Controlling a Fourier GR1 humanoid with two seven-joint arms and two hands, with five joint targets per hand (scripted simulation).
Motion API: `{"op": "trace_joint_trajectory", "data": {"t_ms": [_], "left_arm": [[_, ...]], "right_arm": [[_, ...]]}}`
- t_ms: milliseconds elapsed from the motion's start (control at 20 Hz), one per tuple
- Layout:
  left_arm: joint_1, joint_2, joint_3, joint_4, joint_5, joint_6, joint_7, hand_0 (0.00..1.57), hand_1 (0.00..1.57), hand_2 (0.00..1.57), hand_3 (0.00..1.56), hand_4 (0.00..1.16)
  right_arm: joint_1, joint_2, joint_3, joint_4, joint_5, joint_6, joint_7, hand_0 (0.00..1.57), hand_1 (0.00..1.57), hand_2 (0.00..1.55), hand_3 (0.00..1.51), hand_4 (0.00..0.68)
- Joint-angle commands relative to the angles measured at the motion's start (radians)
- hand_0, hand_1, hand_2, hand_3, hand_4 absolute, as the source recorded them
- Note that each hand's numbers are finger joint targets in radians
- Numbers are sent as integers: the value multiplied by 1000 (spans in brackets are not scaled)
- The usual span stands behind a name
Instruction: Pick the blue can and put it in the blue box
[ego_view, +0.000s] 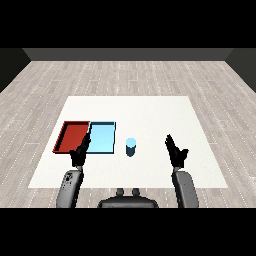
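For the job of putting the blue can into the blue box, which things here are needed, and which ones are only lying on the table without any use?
Needed:
- blue can, upright on the white table, between the two hands
- light blue tray, the target
- right hand, open, near the can

Not needed:
- red tray, beside the blue one
- left hand, open, over the trays' near edge

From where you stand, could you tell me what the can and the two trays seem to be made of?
Blue can: smooth, matte light blue, maybe painted metal or plastic. Red tray and light blue tray: flat uniform colour, thin raised rims, probably plastic. No sheen settles it.
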Motion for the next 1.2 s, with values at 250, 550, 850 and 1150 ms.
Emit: {"op": "trace_joint_trajectory", "data": {"t_ms": [250, 550, 850, 1150], "left_arm": [[-43, -9, 13, 65, -22, -8, -24, 0, 0, 0, 0, 0], [46, -43, 64, -102, 114, -99, -391, 0, 0, 0, 0, 0], [-3, -54, 77, -47, 128, -99, -424, 0, 0, 0, 0, 0], [4, -82, 50, -83, 123, -64, -367, 0, 0, 0, 0, 0]], "right_arm": [[-74, 46, 189, -7, 131, -217, -26, 0, 0, 0, 0, 0], [-51, 43, 139, -108, -80, -19, -275, 0, 0, 0, 0, 0], [-13, 46, 177, -108, -75, -43, -300, 0, 0, 0, 0, 0], [-82, 47, 175, -48, -78, -88, -284, 0, 0, 0, 0, 0]]}}
